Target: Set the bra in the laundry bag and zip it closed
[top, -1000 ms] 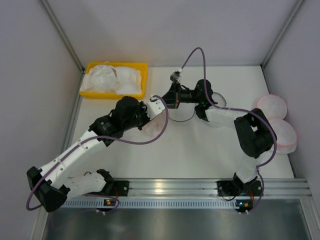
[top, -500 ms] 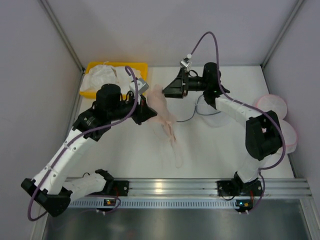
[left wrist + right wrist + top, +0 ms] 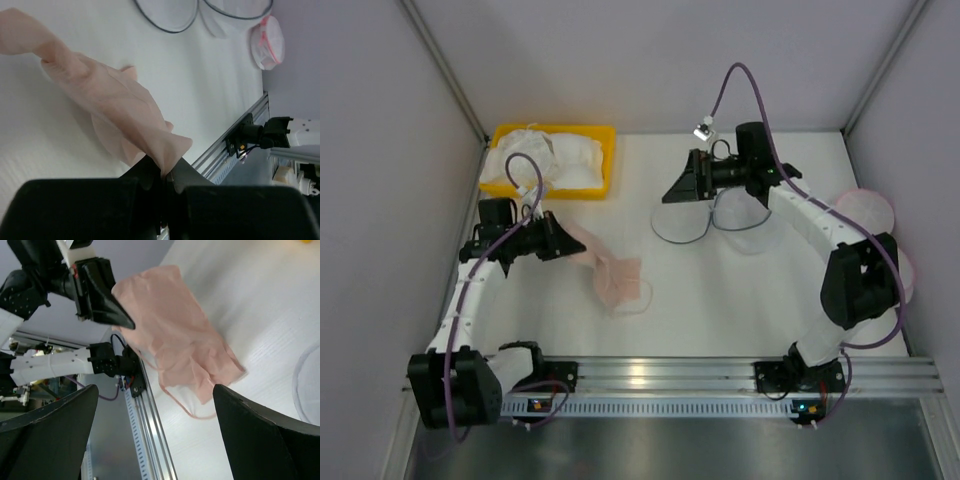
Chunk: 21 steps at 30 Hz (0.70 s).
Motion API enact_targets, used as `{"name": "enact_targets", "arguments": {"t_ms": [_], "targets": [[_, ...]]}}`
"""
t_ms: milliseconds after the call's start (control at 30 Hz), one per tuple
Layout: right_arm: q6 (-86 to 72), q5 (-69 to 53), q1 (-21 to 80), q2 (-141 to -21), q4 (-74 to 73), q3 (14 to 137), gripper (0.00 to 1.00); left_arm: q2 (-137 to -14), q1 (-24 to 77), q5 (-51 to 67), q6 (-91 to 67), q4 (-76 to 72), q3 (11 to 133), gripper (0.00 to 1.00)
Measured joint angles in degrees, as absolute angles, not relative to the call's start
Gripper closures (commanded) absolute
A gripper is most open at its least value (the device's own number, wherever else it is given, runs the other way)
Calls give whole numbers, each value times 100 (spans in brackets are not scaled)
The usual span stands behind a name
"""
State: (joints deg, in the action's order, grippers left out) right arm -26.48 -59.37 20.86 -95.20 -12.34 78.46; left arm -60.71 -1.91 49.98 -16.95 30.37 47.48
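Pinching limp pink bra [image 3: 611, 276] (left fingers [image 3: 190, 177]) | laundry bag [image 3: 682, 220]: round mesh

Right tool [image 3: 156, 405]: own two dark fingers [image 3: 50, 435] frame the lower corners, spread wide, nothing between them. Pink bra [image 3: 175, 335] lies crumpled on the white counter [image 3: 260, 300], upper end pinched in the left tool [image 3: 127, 322]. Thin strap loop trails off its lower edge. Grey-rimmed laundry bag [image 3: 295, 375] just shows at the right edge. Aluminium rail [image 3: 155, 455] below.
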Motion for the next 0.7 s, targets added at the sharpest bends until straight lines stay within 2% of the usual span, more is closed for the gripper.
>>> {"name": "enact_targets", "arguments": {"t_ms": [133, 267, 467, 533, 700], "targets": [[-2202, -5819, 2246, -9520, -1623, 7784, 5, -6729, -987, 5039, -1452, 3076, 4595, 100], [-1988, -5732, 2438, -9531, -1828, 7581, 6, -7317, -1352, 4910, -1219, 3114, 4635, 100], [-1898, -5651, 2628, -9544, -1959, 7384, 7, -7867, -1415, 4342, -305, 3704, 5408, 100], [-1903, -5623, 2650, -9579, -1946, 7384, 9, -7992, -1417, 4069, 178, 3918, 5669, 97], [-1927, -5542, 2650, -9651, -1914, 7238, 10, -8053, -1376, 3341, 1184, 4276, 5765, 95]]}}
